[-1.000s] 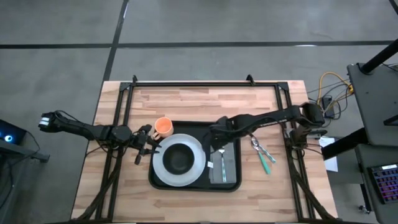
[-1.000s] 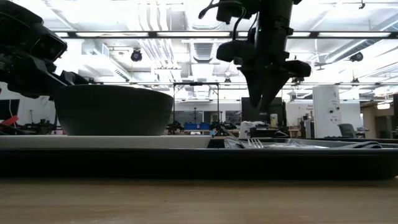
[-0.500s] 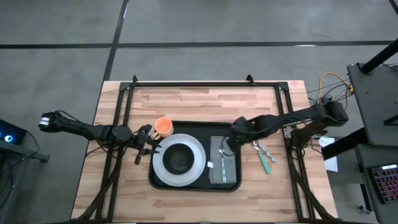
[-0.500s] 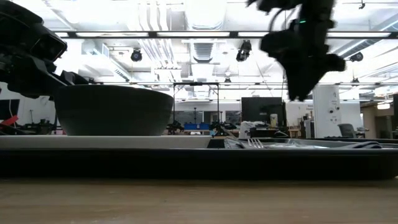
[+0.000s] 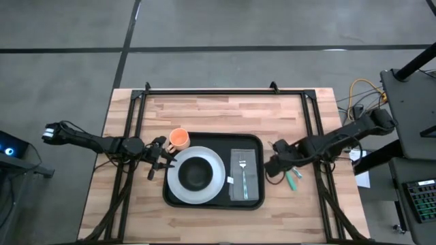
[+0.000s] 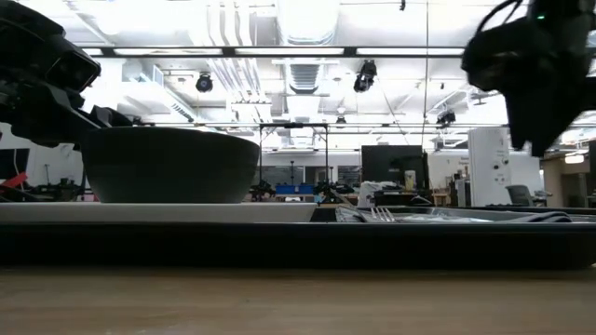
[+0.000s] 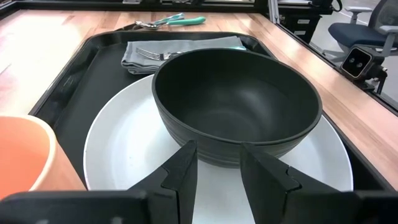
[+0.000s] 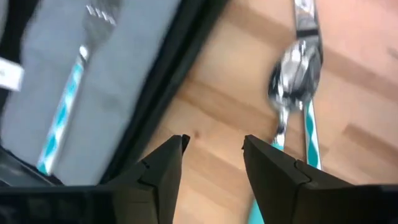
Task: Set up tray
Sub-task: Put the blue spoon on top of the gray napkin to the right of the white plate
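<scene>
The black tray (image 5: 257, 144) lies mid-table. It carries a white plate (image 5: 212, 185) with a dark bowl (image 5: 195, 173) on it, and a grey cloth (image 5: 251, 185) with a fork (image 5: 242, 175) lying on top. An orange cup (image 5: 179, 139) stands at the tray's far left corner. My left gripper (image 7: 217, 165) stands open at the plate's left rim, its fingers pointing at the bowl's wall (image 7: 211, 146). My right gripper (image 8: 211, 155) hangs open, pointing down over bare wood between the tray's right rim (image 8: 180, 87) and a spoon (image 8: 295, 68).
A teal-handled spoon and knife (image 5: 291, 175) lie on the wood right of the tray. A black frame (image 5: 225, 90) runs along the table's far edge and down both sides. Bare wood lies on the far side of the tray and along the near edge.
My right gripper has swung from above the grey cloth toward the table's right edge, past the tray's right rim, and now hangs over the wood by the spoon. The fork and cloth stay where they were.
</scene>
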Controlling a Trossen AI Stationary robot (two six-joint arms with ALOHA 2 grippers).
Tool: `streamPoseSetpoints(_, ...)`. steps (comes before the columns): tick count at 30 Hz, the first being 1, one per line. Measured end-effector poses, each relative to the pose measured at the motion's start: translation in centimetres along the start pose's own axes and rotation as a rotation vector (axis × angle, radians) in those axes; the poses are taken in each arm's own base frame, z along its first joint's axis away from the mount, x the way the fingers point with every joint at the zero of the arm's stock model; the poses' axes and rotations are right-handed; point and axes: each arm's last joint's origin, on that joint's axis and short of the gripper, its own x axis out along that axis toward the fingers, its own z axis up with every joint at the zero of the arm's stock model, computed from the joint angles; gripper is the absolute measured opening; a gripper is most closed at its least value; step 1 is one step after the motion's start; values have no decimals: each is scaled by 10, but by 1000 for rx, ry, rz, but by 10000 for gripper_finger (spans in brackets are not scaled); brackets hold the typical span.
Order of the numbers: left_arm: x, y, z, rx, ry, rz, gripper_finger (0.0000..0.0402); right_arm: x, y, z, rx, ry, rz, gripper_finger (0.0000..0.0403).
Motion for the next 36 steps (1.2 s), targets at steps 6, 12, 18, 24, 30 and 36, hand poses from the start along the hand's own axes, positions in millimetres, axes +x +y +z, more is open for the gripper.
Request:
streamPoseSetpoints(6,0,0,0,0,0,0,101,9,-4,-15,7,64,-37,157)
streamPoseSetpoints(12,0,0,0,0,0,0,101,12,-6,-27,10,87,-54,155)
streamPoseSetpoints(18,0,0,0,0,0,0,101,24,-7,-35,-14,92,-116,153)
streamPoseSetpoints(24,0,0,0,0,0,0,101,38,-7,-39,-16,118,-188,152)
streamPoseSetpoints(30,0,0,0,0,0,0,101,45,-13,-40,-7,133,-191,160)
streamPoseSetpoints(36,0,0,0,0,0,0,101,54,-25,-42,19,134,-196,160)
